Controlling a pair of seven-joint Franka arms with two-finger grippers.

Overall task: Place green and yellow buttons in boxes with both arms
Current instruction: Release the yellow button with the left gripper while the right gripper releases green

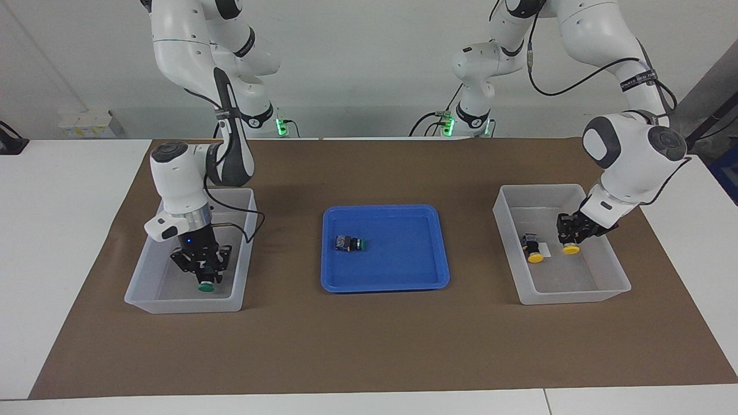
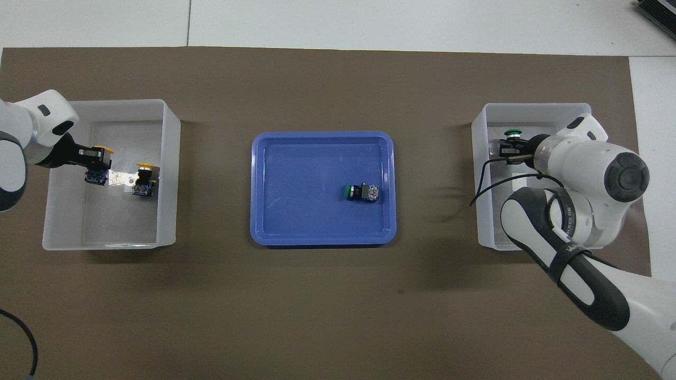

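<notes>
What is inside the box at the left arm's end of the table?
The box holds one yellow button lying loose beside a white label, plus a second yellow button in the left tool. The floor under that tool is hidden.

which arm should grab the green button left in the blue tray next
Probably right: its tool holds a green button in the box for green ones, while the left tool holds a yellow button. The tray button sits between them.
</notes>
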